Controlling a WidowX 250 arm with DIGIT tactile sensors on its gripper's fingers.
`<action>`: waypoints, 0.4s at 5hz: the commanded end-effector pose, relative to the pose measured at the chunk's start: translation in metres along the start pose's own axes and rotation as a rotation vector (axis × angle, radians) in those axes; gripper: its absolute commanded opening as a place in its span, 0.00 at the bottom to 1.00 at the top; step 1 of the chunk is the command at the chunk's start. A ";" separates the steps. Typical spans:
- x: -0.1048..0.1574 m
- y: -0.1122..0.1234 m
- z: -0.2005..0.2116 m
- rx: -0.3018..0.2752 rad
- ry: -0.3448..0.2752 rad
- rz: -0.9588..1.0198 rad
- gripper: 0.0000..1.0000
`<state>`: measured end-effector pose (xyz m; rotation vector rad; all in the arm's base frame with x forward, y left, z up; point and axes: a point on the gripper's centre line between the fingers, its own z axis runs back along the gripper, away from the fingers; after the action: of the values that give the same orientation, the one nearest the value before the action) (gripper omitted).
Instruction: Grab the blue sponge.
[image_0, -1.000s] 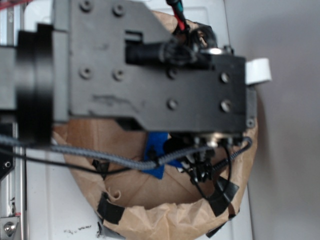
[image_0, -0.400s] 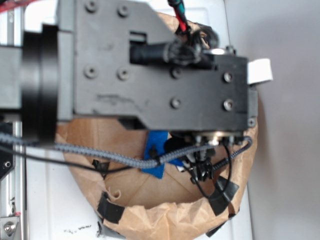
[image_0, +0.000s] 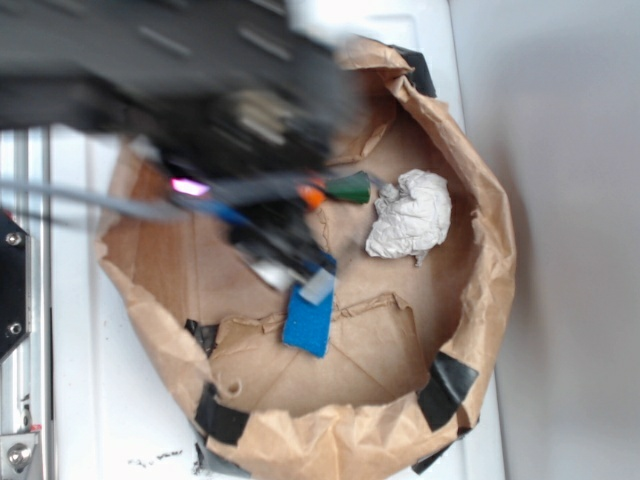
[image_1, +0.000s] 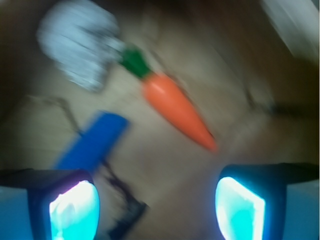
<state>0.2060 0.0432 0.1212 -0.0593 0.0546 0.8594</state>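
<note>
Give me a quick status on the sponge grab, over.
Gripper open, empty, above the paper-lined bowl. Blue sponge flat on the paper, ahead near one finger, not grasped. Toy carrot and crumpled white wad lie apart from it; nothing blocking.

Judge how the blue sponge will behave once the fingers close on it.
The blue sponge is a flat slab lying on brown paper, so it likely won't roll. As a sponge it is probably light and may squash somewhat. The gripper stands open, the sponge beside one of its fingers.

You'll find the arm (image_0: 180, 90) motion-blurred at 11 o'clock, hiding most of the toy carrot (image_0: 335, 190); the wrist view is smeared, cropping the tool (image_1: 157, 207).
</note>
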 end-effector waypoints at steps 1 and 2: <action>-0.019 -0.042 -0.059 -0.097 -0.108 0.279 1.00; -0.030 -0.110 -0.061 -0.066 -0.128 0.179 1.00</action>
<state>0.2651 -0.0410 0.0575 -0.0357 -0.0518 1.0529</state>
